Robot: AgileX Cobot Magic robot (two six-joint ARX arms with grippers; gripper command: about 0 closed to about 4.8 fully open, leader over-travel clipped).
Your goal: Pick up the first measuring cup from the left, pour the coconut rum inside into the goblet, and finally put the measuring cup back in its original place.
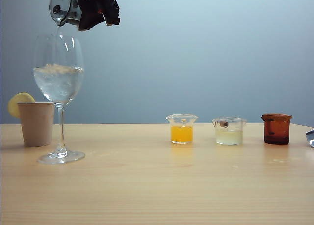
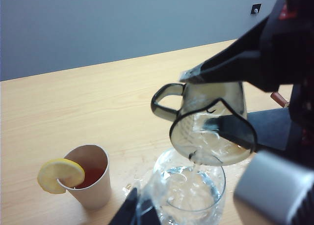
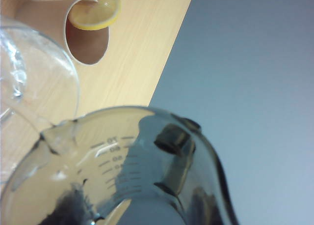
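Upper left: right gripper (image 1: 91, 11) clamped on tipped first measuring cup (image 1: 64, 8), pouring coconut rum (image 1: 59, 82) into goblet (image 1: 59, 87); left gripper (image 2: 142, 212) fingers: cannot tell.

Over on the left things were tight: the right gripper (image 1: 100, 11) had the tipped measuring cup (image 1: 64, 8) clamped right above the goblet (image 1: 59, 82), and the paper cup (image 1: 36, 123) with its lemon slice (image 1: 19, 103) sat just beside the stem. The left gripper (image 2: 140, 212) was higher than the goblet's bowl. The tabletop (image 1: 147, 185) between the goblet and the orange-liquid cup (image 1: 182, 129) was wide open, while that cup, the cloudy one (image 1: 229, 131) and the amber cup (image 1: 276, 129) lined the right.
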